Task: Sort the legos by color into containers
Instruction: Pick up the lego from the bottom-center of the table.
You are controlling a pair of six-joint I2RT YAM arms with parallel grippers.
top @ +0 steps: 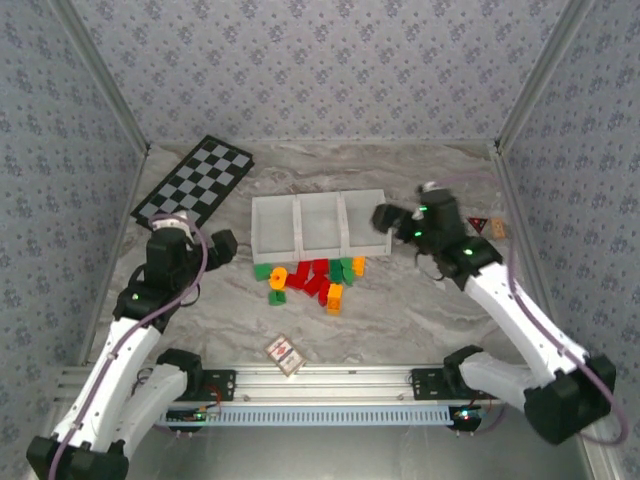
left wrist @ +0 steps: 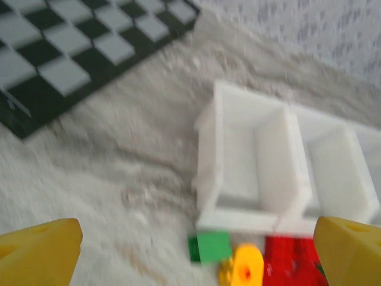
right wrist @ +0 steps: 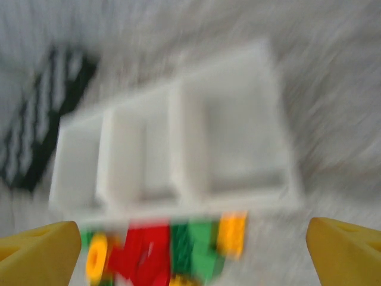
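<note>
- Legos in red, green and orange-yellow lie heaped on the marble-patterned bench; the left hand hovers just left of them, fingers spread wide, holding nothing.
- Right hand, likewise spread wide with nothing in its grip, hangs at the right end of the white three-compartment tray.
- The heap sits just in front of the tray's near wall.
- A checkerboard lies beyond, far left; a small white card rests near the arm bases.

One tray, three compartments; roughly dozen legos; one checkerboard; one card.
</note>
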